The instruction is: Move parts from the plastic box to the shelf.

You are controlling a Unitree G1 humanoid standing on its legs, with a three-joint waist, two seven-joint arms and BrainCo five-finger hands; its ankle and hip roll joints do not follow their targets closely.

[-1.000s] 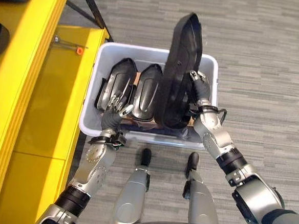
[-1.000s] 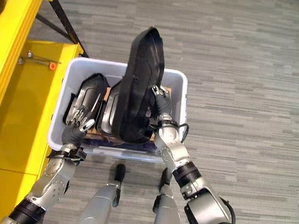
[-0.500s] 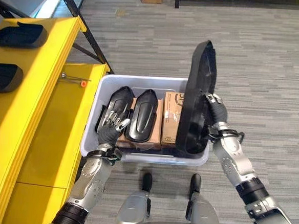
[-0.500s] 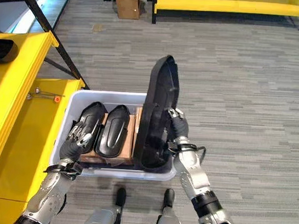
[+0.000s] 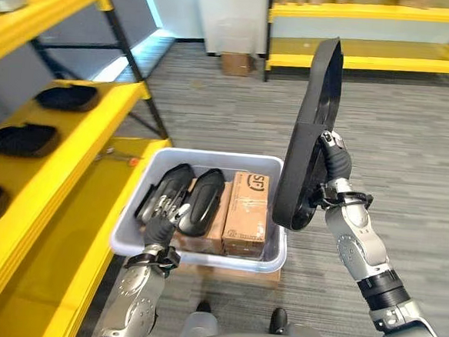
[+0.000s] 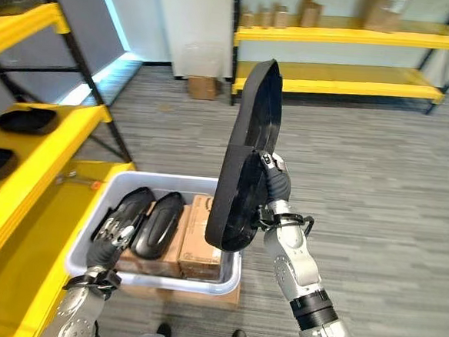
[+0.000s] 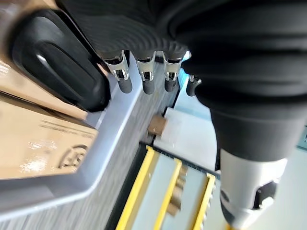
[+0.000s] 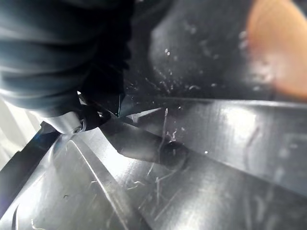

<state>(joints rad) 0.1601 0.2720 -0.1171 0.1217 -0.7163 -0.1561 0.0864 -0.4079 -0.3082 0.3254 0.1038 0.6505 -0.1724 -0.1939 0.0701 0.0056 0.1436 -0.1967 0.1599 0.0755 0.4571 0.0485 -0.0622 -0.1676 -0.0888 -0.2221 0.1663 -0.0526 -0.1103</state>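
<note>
Two black parts (image 5: 180,198) lie side by side in the left end of the plastic box (image 5: 203,254), resting on cardboard cartons (image 5: 246,213), long axes running away from the robot. Left hand (image 5: 161,220) sits at the near-left rim of the box, fingers straight and relaxed, tips just over the near end of the leftmost part; it grips nothing. In the left wrist view the fingers (image 7: 144,79) hang loose beside a part's rounded black edge.

Right hand (image 6: 274,189) is clamped on a third, larger black part (image 6: 244,162), fingers wrapped on its right edge at mid-height. The right wrist view shows scratched black plastic close against the hand. This held part is clear of the box, above its right end, standing nearly upright with its long axis vertical and leaning slightly to the right at the top.

Key relation: the yellow shelf (image 5: 53,137) stands on the robot's left, already carrying several dark parts (image 5: 18,138), while the held part is in the right hand, the far arm. Judged: it must be carried leftward across the box and tipped toward flat to land on a shelf level.
</note>
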